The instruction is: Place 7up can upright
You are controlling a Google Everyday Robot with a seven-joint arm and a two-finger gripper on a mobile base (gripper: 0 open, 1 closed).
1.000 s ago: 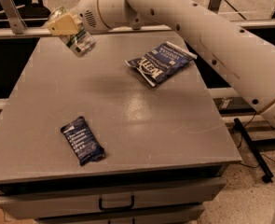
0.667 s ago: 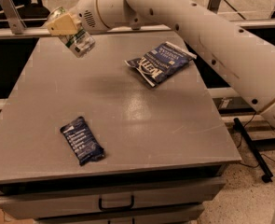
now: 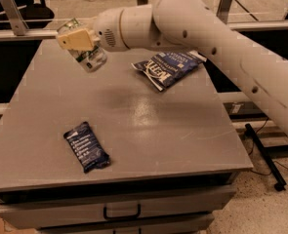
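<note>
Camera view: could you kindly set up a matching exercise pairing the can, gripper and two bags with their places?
1 7up can
2 gripper
3 larger blue bag
4 smaller blue bag

A flat, near left of the table
B above the table's far-left corner, shut on the 7up can
C tilted, held in the air
D flat, far side beside the arm

Pairs: 1-C, 2-B, 3-D, 4-A

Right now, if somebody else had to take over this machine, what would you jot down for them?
Gripper: above the far-left corner of the table, jaws shut on the 7up can.
Can: tilted, held off the surface.
Done: the can is grasped.
Left: turn it upright, set it down away from the front snack bag and the far snack bag, then release.
</note>
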